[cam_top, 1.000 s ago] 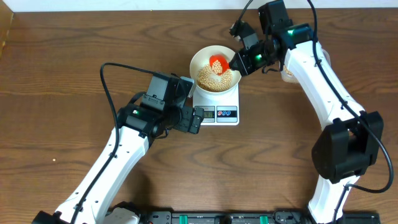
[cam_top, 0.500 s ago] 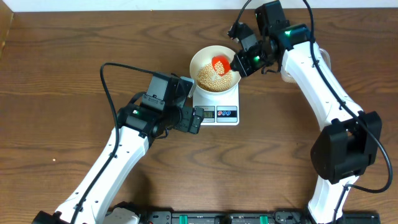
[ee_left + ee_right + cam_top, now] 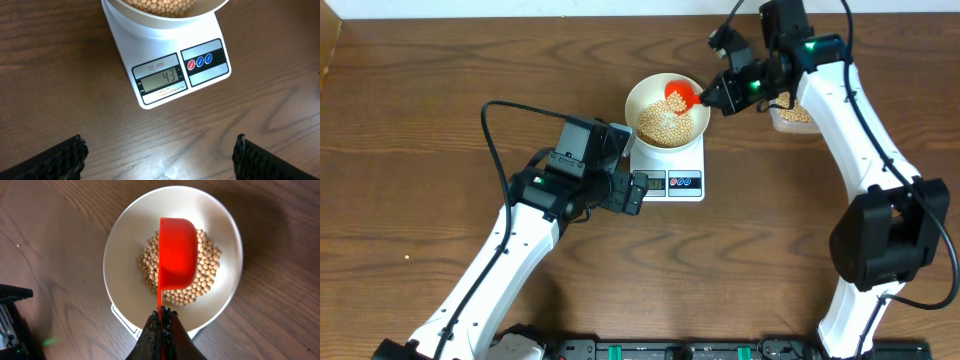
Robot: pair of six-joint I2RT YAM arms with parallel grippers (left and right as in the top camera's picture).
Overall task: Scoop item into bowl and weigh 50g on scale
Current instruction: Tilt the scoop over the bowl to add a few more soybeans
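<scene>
left gripper (image 3: 159, 157), fingers apart, faces the small white rectangular scale (image 3: 167, 70) reading 43. on it the round white bowl (image 3: 125, 255) holds pale tan beans (image 3: 205, 280); the red plastic scoop (image 3: 176, 255) hangs above them, handle running back into the right gripper (image 3: 161, 325) clamped on it, clear plastic tub (image 3: 790, 118) just beyond.

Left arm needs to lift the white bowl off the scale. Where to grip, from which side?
Pinch the rim of the bowl on its left side, coming straight down, one jaw inside, one outside. The wall there is bare, since the beans sit in the middle, and the red scoop in the right gripper hangs over the far-right part. The bowl looks too wide to span.
</scene>
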